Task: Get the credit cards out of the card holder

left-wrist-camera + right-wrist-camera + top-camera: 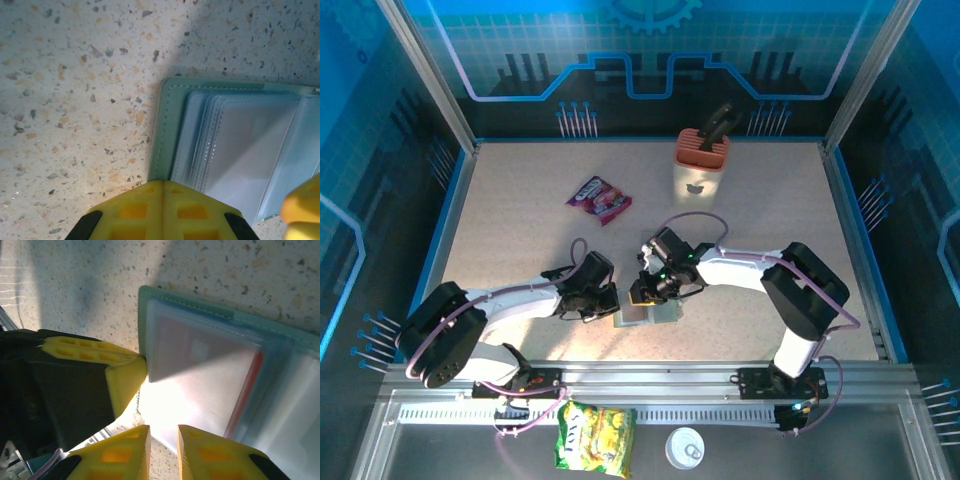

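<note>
Closest in from the overhead camera, down on the front rail, sit a yellow-green bag (595, 436) and a white lid (684, 448). On the table (520, 230) itself the card holder (660, 314) lies open just inside the near edge, about midway along it. The left gripper (608, 303) is at its left end and the right gripper (645, 292) is over its middle. A knife block (700, 165) by the far edge and a purple-red snack packet (598, 196) left of centre are both well apart, so there's loads of open room toward the far and side edges; only the near edge is tight. From the left wrist, its fingers (135, 210) are clenched together with the tips on the holder's corner, looks like pinning to me. From the right wrist, that gripper's fingers are nearly together over the clear sleeves, but glare means I can't tell if they've pinched anything. A red card (200, 350) shows through a sleeve. My guess is the cards are light, stiff and slick and the sleeves floppy, so grab whatever card edge pokes out and slide it along the pocket, or the holder just drags along.
</note>
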Controlling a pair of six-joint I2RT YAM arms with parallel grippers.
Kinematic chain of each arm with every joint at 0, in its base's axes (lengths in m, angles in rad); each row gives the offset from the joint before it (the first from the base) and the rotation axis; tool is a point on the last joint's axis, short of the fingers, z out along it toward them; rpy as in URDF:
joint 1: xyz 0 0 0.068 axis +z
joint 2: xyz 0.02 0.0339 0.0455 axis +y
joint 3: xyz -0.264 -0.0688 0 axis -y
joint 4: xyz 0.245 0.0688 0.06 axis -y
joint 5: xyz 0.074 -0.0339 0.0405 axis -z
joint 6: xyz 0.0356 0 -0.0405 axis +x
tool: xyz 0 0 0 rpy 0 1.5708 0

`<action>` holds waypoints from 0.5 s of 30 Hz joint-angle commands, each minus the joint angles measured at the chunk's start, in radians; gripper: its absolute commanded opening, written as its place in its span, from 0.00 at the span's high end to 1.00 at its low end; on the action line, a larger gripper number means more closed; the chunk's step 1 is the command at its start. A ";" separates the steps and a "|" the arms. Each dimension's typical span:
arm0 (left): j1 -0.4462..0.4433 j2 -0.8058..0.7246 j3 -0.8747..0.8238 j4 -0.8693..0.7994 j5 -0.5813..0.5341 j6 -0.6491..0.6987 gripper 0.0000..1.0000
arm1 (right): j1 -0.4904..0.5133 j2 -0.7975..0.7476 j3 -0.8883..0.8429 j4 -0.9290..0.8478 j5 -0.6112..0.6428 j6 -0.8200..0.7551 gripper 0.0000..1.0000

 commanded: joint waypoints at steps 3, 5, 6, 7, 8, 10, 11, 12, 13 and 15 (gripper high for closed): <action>0.003 0.008 0.007 -0.052 -0.027 0.020 1.00 | 0.021 0.033 0.005 0.002 -0.021 0.009 0.79; 0.003 0.006 0.004 -0.052 -0.027 0.020 1.00 | 0.023 0.036 0.007 -0.005 -0.012 0.007 0.79; 0.004 0.006 0.005 -0.052 -0.027 0.020 1.00 | 0.023 0.038 0.008 -0.008 -0.008 0.005 0.79; 0.004 0.007 0.005 -0.053 -0.027 0.020 1.00 | 0.023 0.040 0.008 -0.012 -0.004 0.004 0.79; 0.004 0.008 0.004 -0.052 -0.027 0.019 1.00 | 0.023 0.042 0.008 -0.015 0.000 0.002 0.79; 0.003 0.008 0.005 -0.052 -0.027 0.020 1.00 | 0.023 0.048 0.013 -0.026 0.008 -0.003 0.79; 0.003 0.009 0.006 -0.052 -0.026 0.020 1.00 | 0.022 0.051 0.015 -0.032 0.014 -0.008 0.79; 0.003 0.009 0.006 -0.053 -0.027 0.020 1.00 | 0.023 0.053 0.017 -0.040 0.019 -0.012 0.79; 0.004 0.008 0.006 -0.055 -0.027 0.020 1.00 | 0.023 0.057 0.020 -0.050 0.024 -0.017 0.79; 0.005 0.007 0.004 -0.057 -0.027 0.020 1.00 | 0.022 0.065 0.024 -0.060 0.033 -0.024 0.78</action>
